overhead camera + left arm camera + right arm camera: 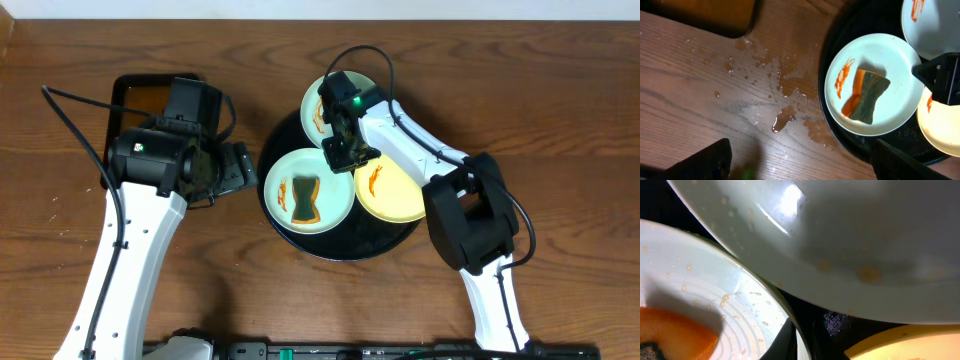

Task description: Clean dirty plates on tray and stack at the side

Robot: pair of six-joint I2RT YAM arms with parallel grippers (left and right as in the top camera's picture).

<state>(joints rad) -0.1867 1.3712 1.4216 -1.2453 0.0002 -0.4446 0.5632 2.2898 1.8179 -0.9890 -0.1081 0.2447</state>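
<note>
Both claws show in the overhead view. My left claw [244, 168] sits mid-left, just beside the tray [330, 245]. My right claw [345, 152] is at centre, over the gap where the three plates meet; it is nearly closed. The rear mint plate [330, 95], front mint plate [335, 185] and yellow plate [395, 195] all lie on the tray, each smeared orange. A sponge [305, 198] rests on the front one. Nothing is stacked aside, so I judge the cleaning barely begun.

From the left wrist, my fingers [705, 160] stand wide at the bottom edge, holding nothing. A puddle [782, 117] wets the surface [690, 75].

The right wrist view is too close: only plate rims, part of the sponge and a sliver of tray show, and my own fingertips are at the bottom edge.
</note>
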